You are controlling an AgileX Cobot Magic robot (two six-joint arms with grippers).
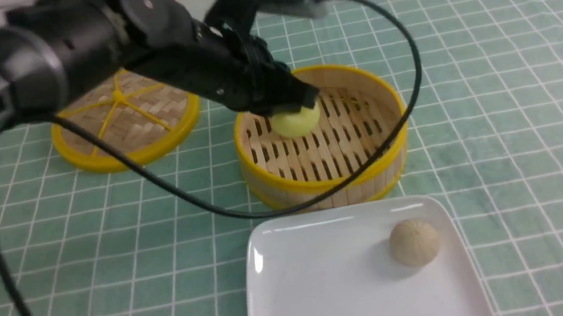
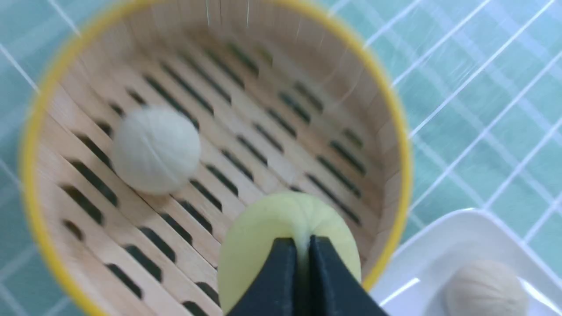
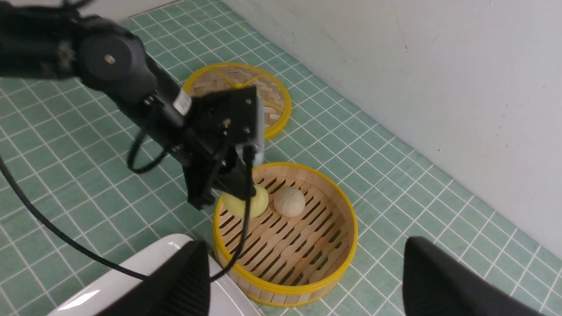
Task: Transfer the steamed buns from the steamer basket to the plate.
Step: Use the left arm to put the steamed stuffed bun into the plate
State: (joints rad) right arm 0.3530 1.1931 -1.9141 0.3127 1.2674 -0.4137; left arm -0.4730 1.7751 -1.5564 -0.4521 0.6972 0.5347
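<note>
1. The steamer basket (image 3: 307,287) stands on the green checked cloth (image 3: 66,175), not far from the white wall (image 3: 439,87).
2. One bun is inside it: the off-white bun (image 3: 289,202).
3. The black left gripper (image 3: 235,193) is lifted above the basket, and its jaws are closed on the yellow bun.
4. The woven lid (image 3: 276,96) lies flat on the cloth behind this arm, apart from the basket.
5. A corner of the white plate (image 3: 103,295) shows just beside the basket.
6. In the foreground, the dark fingers (image 3: 184,281) of the right gripper (image 3: 303,245) stand wide apart and hold nothing.
</note>
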